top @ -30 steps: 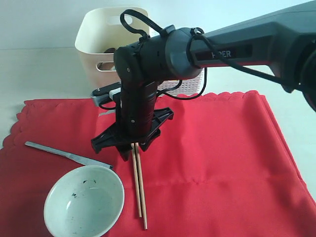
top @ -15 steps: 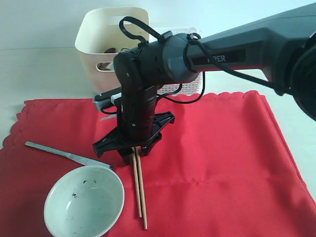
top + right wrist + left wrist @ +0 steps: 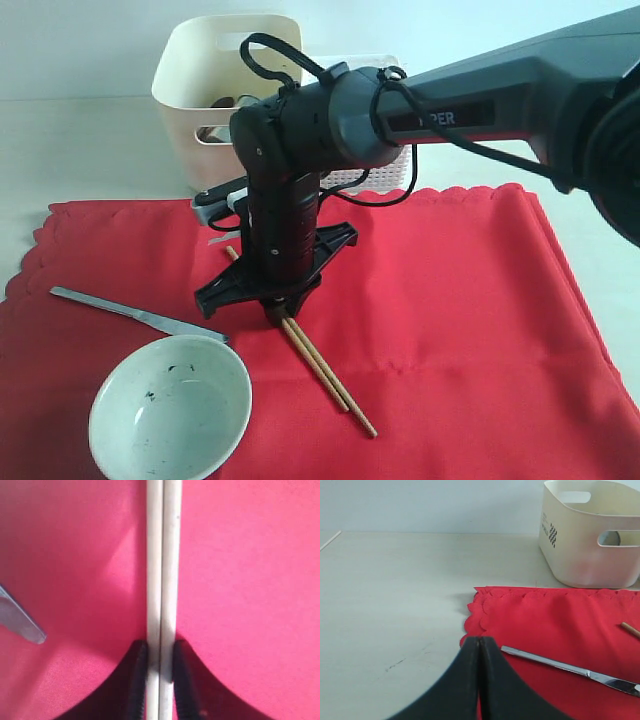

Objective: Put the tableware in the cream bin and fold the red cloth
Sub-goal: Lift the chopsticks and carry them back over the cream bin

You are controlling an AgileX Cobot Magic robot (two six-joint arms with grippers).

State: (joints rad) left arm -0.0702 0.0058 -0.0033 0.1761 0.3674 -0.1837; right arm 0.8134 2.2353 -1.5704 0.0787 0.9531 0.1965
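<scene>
Three pieces were unbinned: right fingers [image 3: 136, 680] gripped the chopstick pair [image 3: 330, 378], knife [image 3: 130, 312] and bowl [image 3: 170, 410] beside them; left fingers [image 3: 465, 680] clenched; we saw cloth [image 3: 450, 300] unfolded.

Wall [image 3: 420, 505]: plain, pale bluish-white, behind the table.
Table [image 3: 395, 605]: pale cream top, faint grain, a few dark scuffs.
Light: soft and even, shadows faint.

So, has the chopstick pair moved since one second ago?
Yes. Clamped in the right hand, the chopstick pair has swung: its free end, earlier beside the pale bowl, now points away from it, toward the middle of the red cloth.
</scene>
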